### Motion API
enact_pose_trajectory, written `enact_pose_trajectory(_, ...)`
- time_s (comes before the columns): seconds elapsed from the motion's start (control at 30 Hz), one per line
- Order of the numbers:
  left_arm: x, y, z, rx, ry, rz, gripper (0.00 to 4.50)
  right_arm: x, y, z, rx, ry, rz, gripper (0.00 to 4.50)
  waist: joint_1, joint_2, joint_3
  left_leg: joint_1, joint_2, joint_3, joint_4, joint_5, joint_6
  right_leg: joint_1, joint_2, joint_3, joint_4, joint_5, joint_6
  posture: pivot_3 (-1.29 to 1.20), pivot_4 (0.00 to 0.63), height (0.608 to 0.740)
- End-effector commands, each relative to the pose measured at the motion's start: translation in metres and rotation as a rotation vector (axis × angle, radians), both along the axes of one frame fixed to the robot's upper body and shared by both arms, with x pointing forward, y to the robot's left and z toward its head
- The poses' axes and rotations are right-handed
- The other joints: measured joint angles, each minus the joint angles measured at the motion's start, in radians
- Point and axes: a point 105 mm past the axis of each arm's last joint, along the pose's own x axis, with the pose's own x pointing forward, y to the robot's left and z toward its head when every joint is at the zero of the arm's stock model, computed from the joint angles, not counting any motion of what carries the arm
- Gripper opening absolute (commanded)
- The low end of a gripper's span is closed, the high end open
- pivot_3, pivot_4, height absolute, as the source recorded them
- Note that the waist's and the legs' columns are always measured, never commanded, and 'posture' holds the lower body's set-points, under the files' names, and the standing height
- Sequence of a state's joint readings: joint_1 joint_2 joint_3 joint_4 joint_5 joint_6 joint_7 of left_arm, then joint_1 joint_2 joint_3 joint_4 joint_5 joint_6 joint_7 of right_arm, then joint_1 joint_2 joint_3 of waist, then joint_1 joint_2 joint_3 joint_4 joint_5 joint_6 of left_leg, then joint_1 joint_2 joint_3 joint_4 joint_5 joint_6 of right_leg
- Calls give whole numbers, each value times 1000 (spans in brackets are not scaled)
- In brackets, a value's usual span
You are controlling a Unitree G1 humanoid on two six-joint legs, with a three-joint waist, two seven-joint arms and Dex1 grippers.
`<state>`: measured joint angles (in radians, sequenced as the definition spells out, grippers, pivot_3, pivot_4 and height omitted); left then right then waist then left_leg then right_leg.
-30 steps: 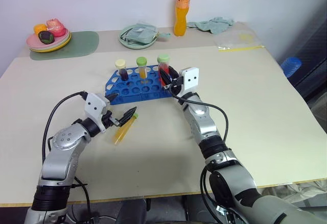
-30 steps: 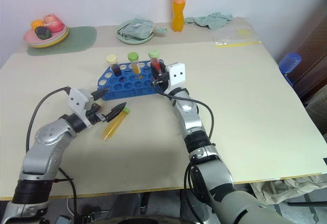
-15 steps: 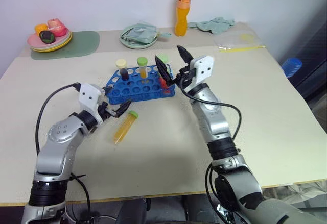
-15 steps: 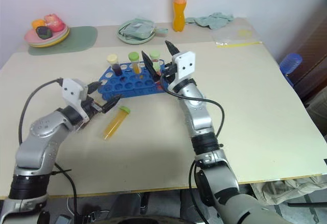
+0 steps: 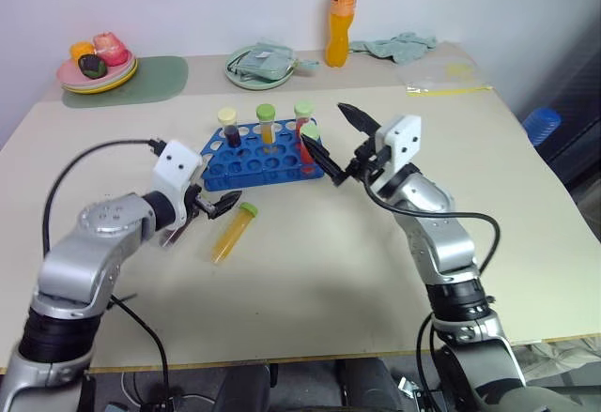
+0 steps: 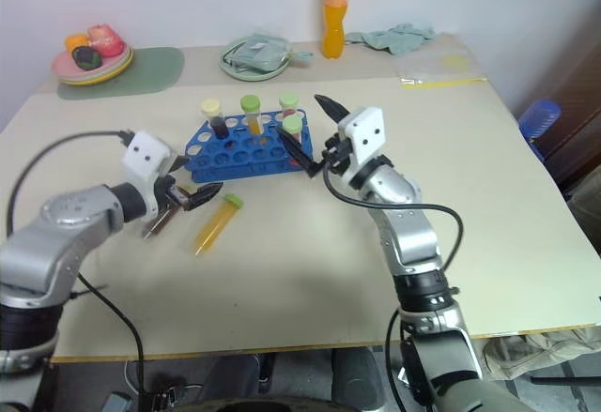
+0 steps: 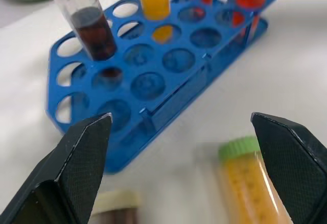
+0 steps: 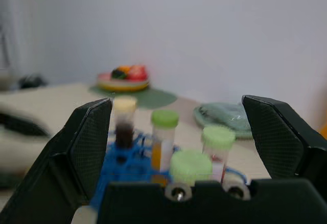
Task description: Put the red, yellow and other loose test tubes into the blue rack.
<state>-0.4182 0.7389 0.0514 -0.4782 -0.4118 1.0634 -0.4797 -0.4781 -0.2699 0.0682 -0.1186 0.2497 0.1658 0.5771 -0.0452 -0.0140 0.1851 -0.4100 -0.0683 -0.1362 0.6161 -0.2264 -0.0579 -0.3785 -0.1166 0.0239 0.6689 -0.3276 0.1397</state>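
I see one pale table [image 5: 310,281] and one blue rack [image 5: 252,160] standing on it. My two grippers are both empty. The right gripper [image 5: 322,121] hangs just beside the rack's right end with its fingers spread wide. The left gripper [image 7: 180,119] has its fingers equally far apart near the rack's front left corner.

Four capped tubes stand upright in the rack: one dark tube [image 5: 226,130], one yellow tube [image 5: 267,126] and two red tubes [image 5: 302,121]. One loose yellow tube [image 5: 230,236] lies on the table in front of the rack. The left wrist view shows a cream-capped tube [image 7: 116,209] cut off at the edge, and its contents are dark.
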Motion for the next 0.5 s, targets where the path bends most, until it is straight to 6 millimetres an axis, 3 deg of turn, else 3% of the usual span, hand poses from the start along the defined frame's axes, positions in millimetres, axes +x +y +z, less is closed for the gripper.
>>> enact_pose_trajectory(0.03,-13,-2,-6,65,274,68,4500,-25,1,13,-73,-37,134,4488,3,0,0,0,0,0,0,0,0,0,0,0,0,0,0,0,150,740)
enact_pose_trajectory(0.1,-16,-2,-9,168,338,71,4500,-38,-1,8,-144,4,221,4488,-1,0,0,1,0,0,1,0,1,1,0,-1,0,0,0,0,150,740)
enact_pose_trajectory(0.3,-12,-14,-21,212,422,46,4500,-74,-11,-6,-322,161,403,4488,2,-1,1,1,1,0,0,0,1,2,0,-1,-1,0,0,0,150,740)
enact_pose_trajectory(0.5,-4,-35,-41,169,484,53,4500,-86,-15,-16,-393,202,421,4488,10,-3,1,1,0,-1,1,-1,1,4,0,-1,-3,0,0,0,150,740)
